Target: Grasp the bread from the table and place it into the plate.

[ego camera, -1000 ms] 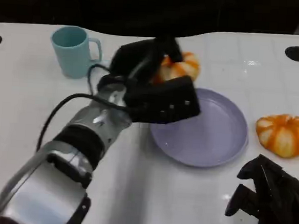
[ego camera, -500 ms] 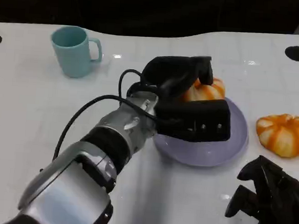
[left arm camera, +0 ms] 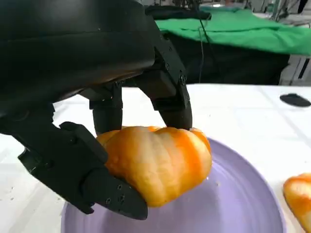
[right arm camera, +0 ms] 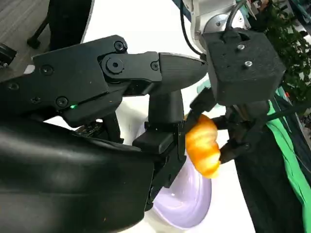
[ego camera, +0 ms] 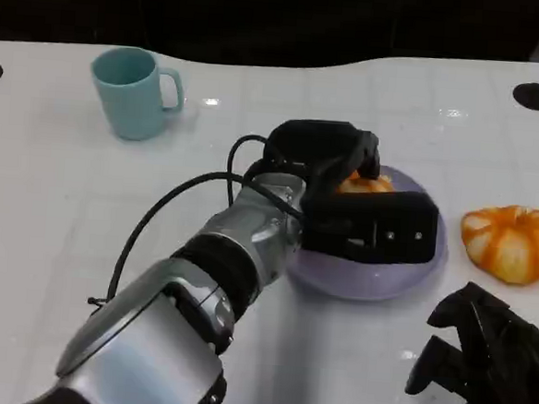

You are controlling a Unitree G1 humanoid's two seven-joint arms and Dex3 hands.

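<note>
The glossy white bench [ego camera: 56,215] carries everything here, its far edge meeting a dark background. Across it from the lower left reaches the left silver forearm [ego camera: 208,281], trailing a black cable, and it ends over the round lilac plastic plate [ego camera: 437,255] near the middle of the bench. The left robot hand [ego camera: 348,203] grips the orange-and-cream ribbed bread roll [ego camera: 363,183]: in the left wrist view the roll [left arm camera: 155,162] sits clamped between black fingers [left arm camera: 167,97] above it and the thumb below, over the plate's inner surface [left arm camera: 233,204]; whether the roll touches the plate cannot be told. The right wrist view shows the same roll [right arm camera: 203,145] pinched in that hand above the lilac plate [right arm camera: 184,206]. The right robot hand [ego camera: 485,360] lies at the lower right of the bench with its fingers curled in and nothing held. A second orange-and-cream ribbed bread roll [ego camera: 512,242] rests on the bench just beside the plate's right rim. A light teal ceramic mug [ego camera: 134,91] with its handle to the right stands upright at the far left, well apart from the plate.
</note>
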